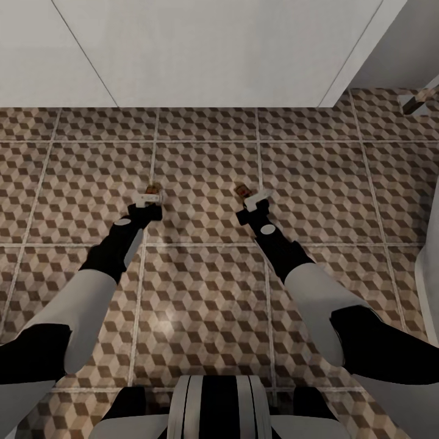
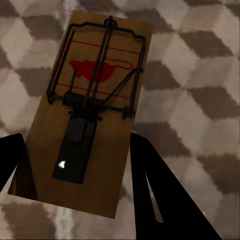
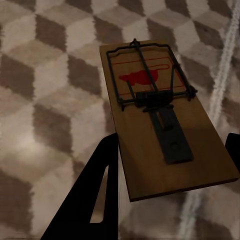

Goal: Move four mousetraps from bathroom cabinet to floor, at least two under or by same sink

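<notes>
the left gripper (image 1: 148, 198) pinches a mousetrap (image 2: 85, 112) between its dark fingers (image 2: 160, 195), the board jutting forward past the tips above the bathroom floor (image 1: 201, 292). the right gripper (image 1: 253, 196) clamps a second mousetrap (image 3: 160, 120) the same way, over a pale grout line (image 3: 220, 85).

Even, diffuse light is seen throughout, but a hard shadow is cast on the left mousetrap's board. A pale sheen is shown on the floor (image 1: 183, 317) behind the grippers. Wrist renders are soft, tile edges beyond the fingers blurred and pixelated.
</notes>
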